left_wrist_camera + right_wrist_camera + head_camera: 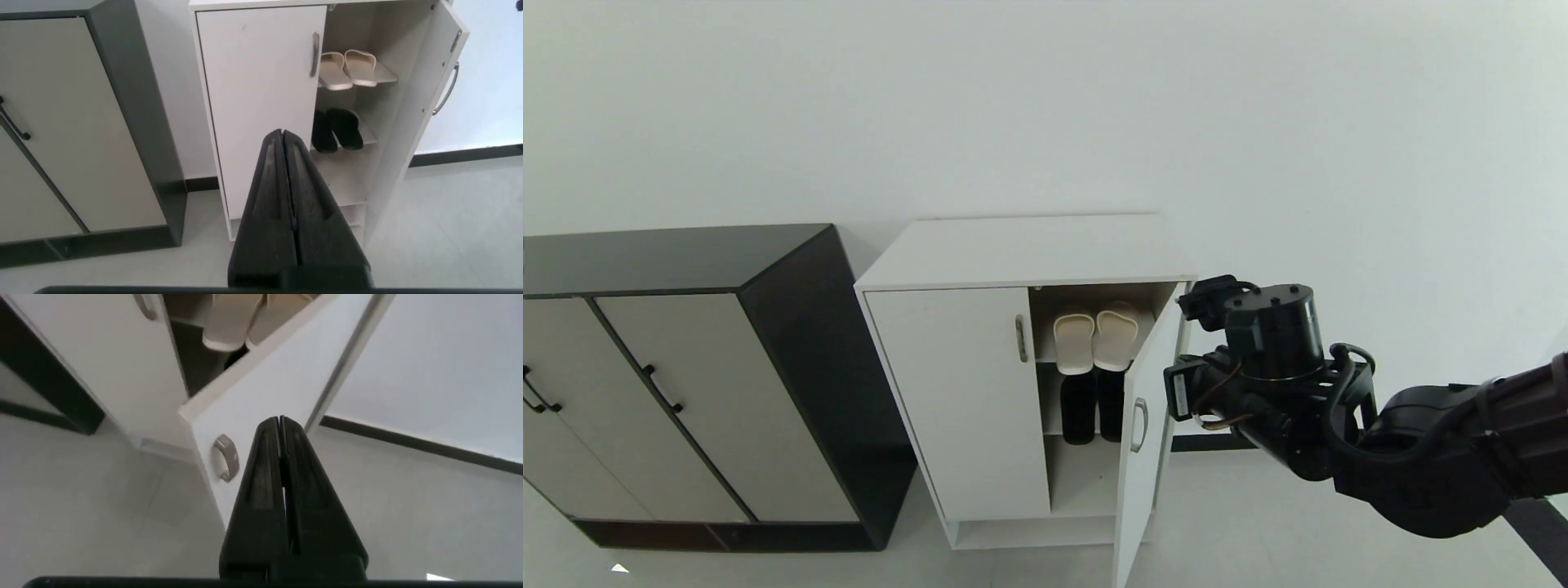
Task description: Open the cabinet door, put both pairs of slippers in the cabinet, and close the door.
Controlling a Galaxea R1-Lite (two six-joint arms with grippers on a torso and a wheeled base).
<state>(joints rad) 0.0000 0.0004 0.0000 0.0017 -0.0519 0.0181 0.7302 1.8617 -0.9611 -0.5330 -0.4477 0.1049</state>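
The white cabinet point(1021, 253) stands against the wall, its left door point(964, 400) shut and its right door point(1147, 425) swung partly open. Inside, a white pair of slippers point(1094, 339) lies on the upper shelf and a black pair point(1090, 408) on the shelf below. My right gripper point(280, 425) is shut and empty, its tip at the outer face of the open door point(278, 384), just above the door handle point(222, 456). My left gripper point(282, 135) is shut and empty, held back from the cabinet and pointing at its shut door point(261, 98).
A dark cabinet point(686, 392) with beige doors stands close to the left of the white one. Open floor point(1298, 531) lies in front and to the right. A black baseboard point(425, 445) runs along the wall.
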